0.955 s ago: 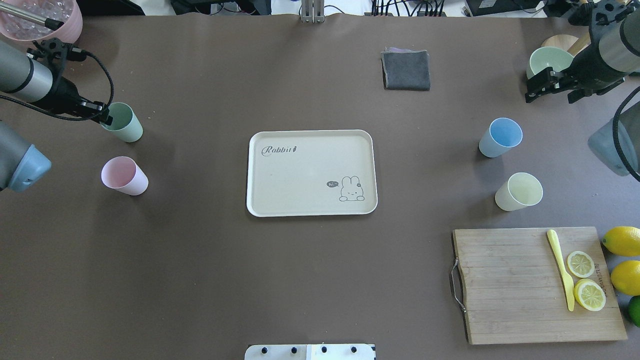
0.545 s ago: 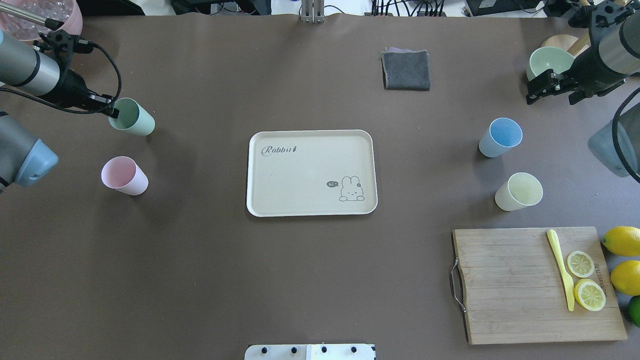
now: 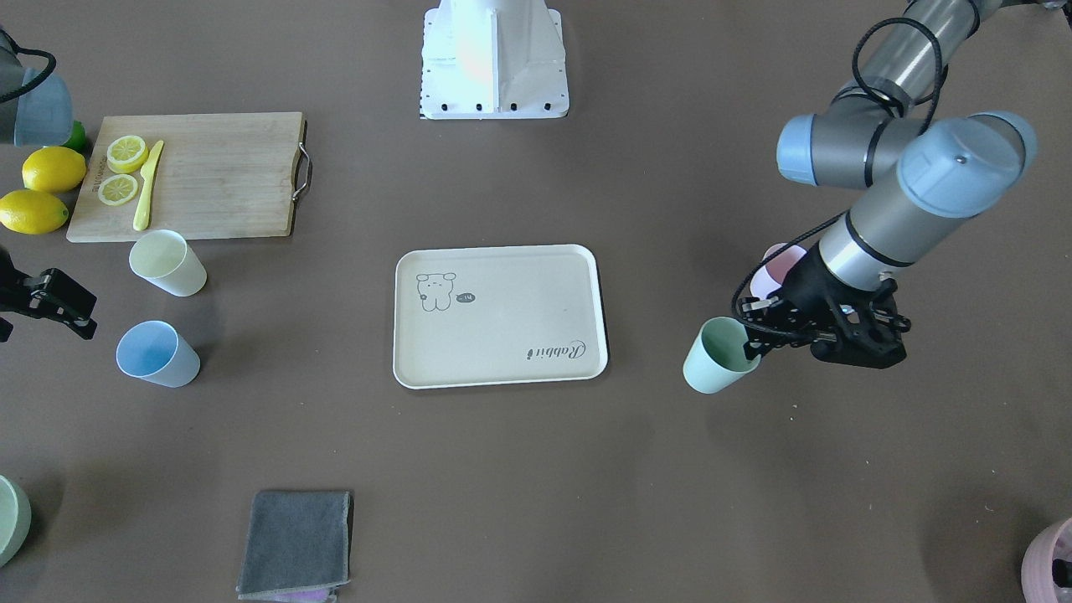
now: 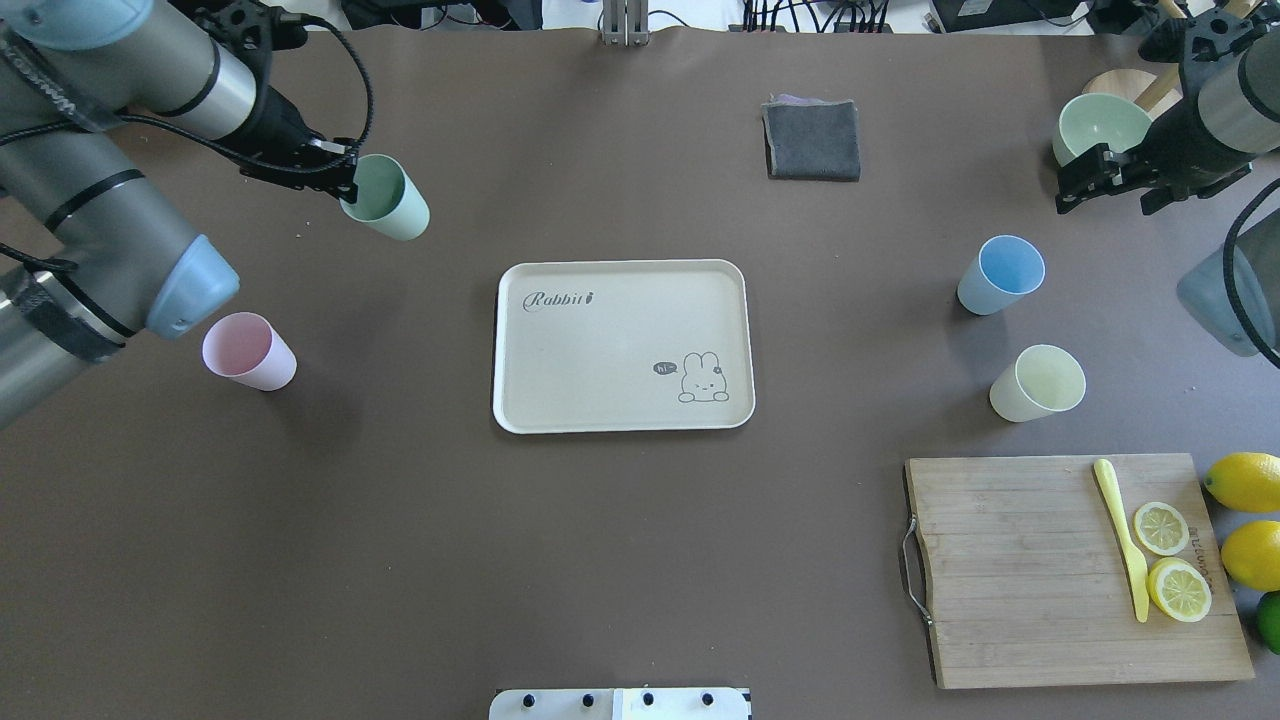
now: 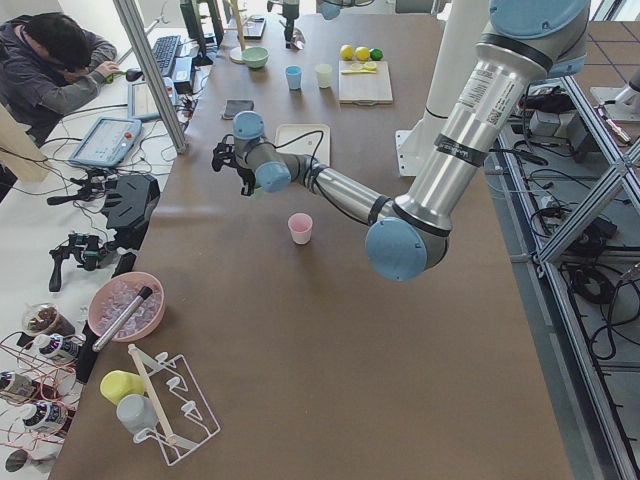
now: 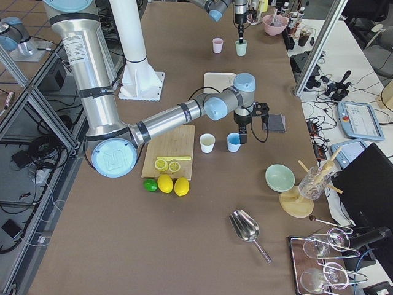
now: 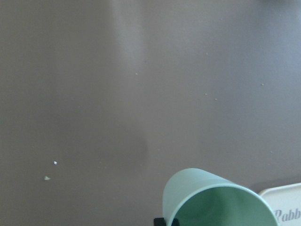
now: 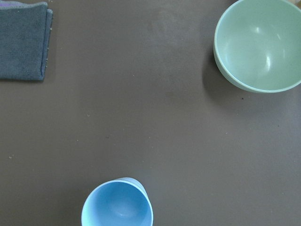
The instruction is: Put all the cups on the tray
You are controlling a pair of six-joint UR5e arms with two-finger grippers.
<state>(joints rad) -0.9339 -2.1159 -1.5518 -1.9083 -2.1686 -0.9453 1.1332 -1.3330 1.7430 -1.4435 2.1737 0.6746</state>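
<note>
We see the left gripper [image 4: 347, 188] pressed onto the rim of the mint cup [image 4: 388, 200], pinching it on the side nearest the arm. The cup hangs clear of the table [image 4: 620, 560]. In the overhead view it sits at about 10 o'clock from the tray [image 4: 560, 350], near the far left corner but outside the rim. From the left wrist camera we catch that corner of the tray at about 3 o'clock from the cup's mouth. The pink cup [image 4: 250, 352] stands on the table at 9 o'clock from the tray, well apart from it. On the other side, the blue cup [image 4: 1000, 276] stands a touch above 3 o'clock and the yellow cup [image 4: 1038, 384] a touch below it; the two are near each other but not touching. The right gripper [image 4: 1078, 186] hovers at 1 o'clock from the blue cup, its fingers spread and holding nothing, near the bowl [image 4: 1100, 125]. A folded cloth [image 4: 812, 142] lies at 1 o'clock from the tray. The board [image 4: 1010, 570] at 4 o'clock carries a knife [image 4: 1120, 540] and lemon slices [image 4: 1180, 588].
</note>
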